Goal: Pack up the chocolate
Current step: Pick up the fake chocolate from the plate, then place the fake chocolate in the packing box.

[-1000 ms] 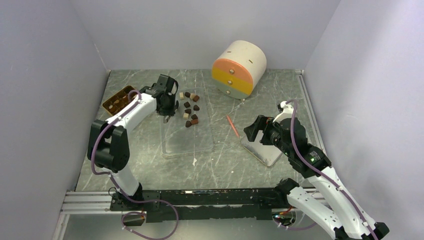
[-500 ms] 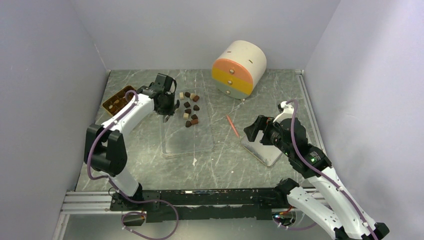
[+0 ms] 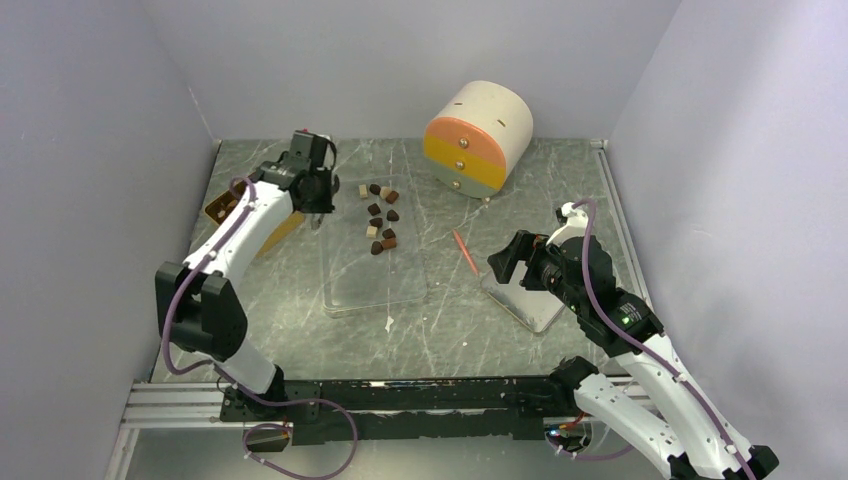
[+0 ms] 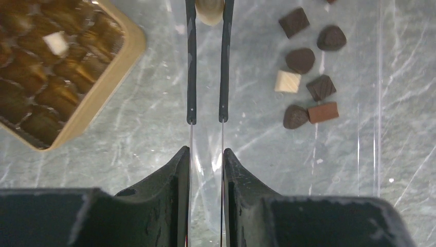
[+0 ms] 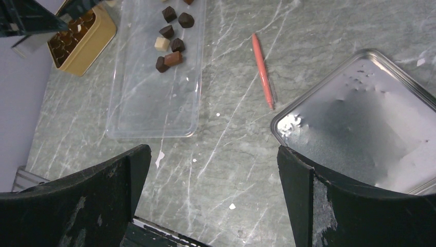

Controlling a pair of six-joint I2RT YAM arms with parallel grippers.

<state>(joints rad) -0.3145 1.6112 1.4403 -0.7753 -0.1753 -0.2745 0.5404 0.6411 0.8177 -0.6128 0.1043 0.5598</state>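
- One cream-white chocolate (image 4: 210, 9) is pinched at the very tips of the left gripper (image 4: 208, 21), with the two slim fingers drawn in close on either side of it
- We've got that gripper hanging over the marbled table (image 5: 236, 128), between the golden-brown tray (image 4: 90, 93) on one side and the loose chocolates (image 4: 300, 59) on the other
- Inside the golden-brown tray we spot one white piece (image 4: 55, 43) sitting in a compartment; the compartments around it show brown shapes, too blurred for us to tell apart
- Over to the loose chocolates: dark brown, mid-brown and some cream squares, bunched in a small cluster at the far end of the clear plastic tray (image 5: 154, 108), and the nearest two are touching
- On the other side, the right gripper (image 5: 212, 159) has its fingers spread wide with nothing between them, and it hovers above the table, apart from everything
- We see the silver tin (image 5: 360, 118) lying flat under that arm, and the orange-red stick (image 5: 262, 69) lies on the table between the tin and the clear plastic tray, just beside the tin's corner
- Way at the back, the round drawer box (image 3: 478, 135) stands well apart from all the chocolate
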